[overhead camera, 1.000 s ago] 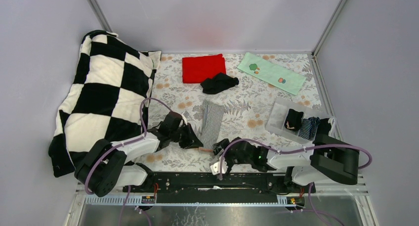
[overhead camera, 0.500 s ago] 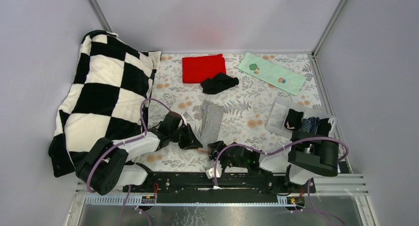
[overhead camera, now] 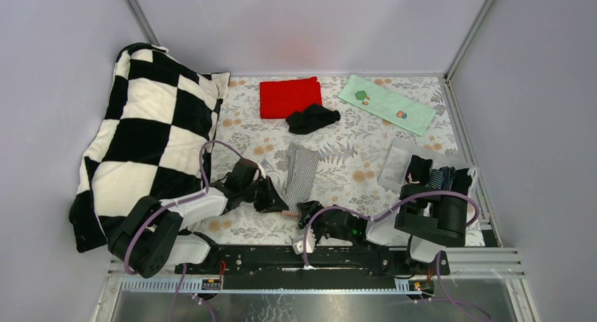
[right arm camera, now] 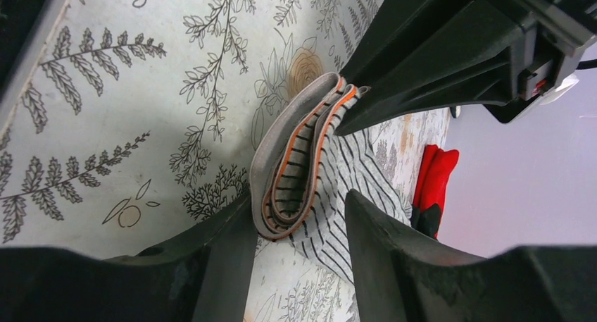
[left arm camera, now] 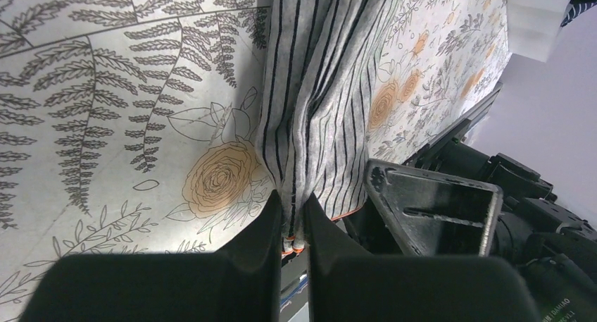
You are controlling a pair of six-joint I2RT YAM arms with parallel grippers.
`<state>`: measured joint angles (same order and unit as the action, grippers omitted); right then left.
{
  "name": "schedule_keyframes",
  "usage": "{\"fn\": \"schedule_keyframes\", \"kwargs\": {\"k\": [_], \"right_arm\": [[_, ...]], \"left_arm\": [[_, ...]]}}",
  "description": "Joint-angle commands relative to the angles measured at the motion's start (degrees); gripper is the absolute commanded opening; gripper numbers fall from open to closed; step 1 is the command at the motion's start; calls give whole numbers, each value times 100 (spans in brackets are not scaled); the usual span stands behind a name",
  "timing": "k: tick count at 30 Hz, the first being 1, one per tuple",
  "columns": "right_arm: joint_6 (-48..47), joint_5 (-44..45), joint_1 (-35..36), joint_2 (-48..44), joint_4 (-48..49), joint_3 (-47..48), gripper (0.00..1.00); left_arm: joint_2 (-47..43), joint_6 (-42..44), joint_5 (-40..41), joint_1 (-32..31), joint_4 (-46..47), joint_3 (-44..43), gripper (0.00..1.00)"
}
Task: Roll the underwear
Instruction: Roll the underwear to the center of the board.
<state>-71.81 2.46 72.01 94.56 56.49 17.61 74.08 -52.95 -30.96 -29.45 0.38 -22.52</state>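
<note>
The grey pinstriped underwear [overhead camera: 301, 170] lies folded into a long strip in the middle of the floral sheet. My left gripper [overhead camera: 284, 209] is shut on its near left corner; in the left wrist view the cloth's orange-trimmed edge [left arm camera: 310, 125] is pinched in my left gripper [left arm camera: 292, 227]. My right gripper [overhead camera: 304, 211] is at the strip's near end. In the right wrist view the doubled waistband [right arm camera: 292, 167] stands between the open fingers of my right gripper [right arm camera: 299, 209], against the left finger, with a gap to the right one. A black underwear [overhead camera: 312, 118] lies crumpled farther back.
A red cloth [overhead camera: 290, 96] and a pale green printed cloth [overhead camera: 386, 103] lie at the back. A checkered pillow [overhead camera: 148, 132] fills the left side. A white tray [overhead camera: 394, 168] at the right holds rolled dark pieces [overhead camera: 418, 168].
My right arm has folded in toward the left and its gripper has edged up to the striped strip's near end, with its fingers narrower. The left gripper has kept its hold in place.
</note>
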Motion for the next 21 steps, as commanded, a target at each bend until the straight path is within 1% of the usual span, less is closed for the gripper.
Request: {"fn": "schedule_keyframes", "kwargs": {"k": [1,5,9,11,13,14,16,18,21], "right_arm": [[-84,55,24,356,-23,-76,52],[20,5,24,459,139,-74,40],[247,-74,24,385,225,-144,23],[474,-123,24,299,235,-148,16],[778,-155,24,192,239,-141,11],[959,-191,23,153,240,-140,9],[1265,-237,24,62,242,-150,4],[1614,-417,24,-43,299,-189,2],[2044,-561,24,-194,304,-268,2]], "left_arm": [[62,45,-173,62,-29,-77,0],[77,52,-156,71,-29,-53,0],[63,22,-118,96,4,-12,0],[23,10,-55,100,-13,-7,5],[-47,9,21,119,-29,-29,13],[-96,1,65,131,-91,-43,21],[-208,12,208,156,-277,-99,33],[-331,42,394,175,-429,-196,46],[-509,101,613,202,-521,-332,56]]}}
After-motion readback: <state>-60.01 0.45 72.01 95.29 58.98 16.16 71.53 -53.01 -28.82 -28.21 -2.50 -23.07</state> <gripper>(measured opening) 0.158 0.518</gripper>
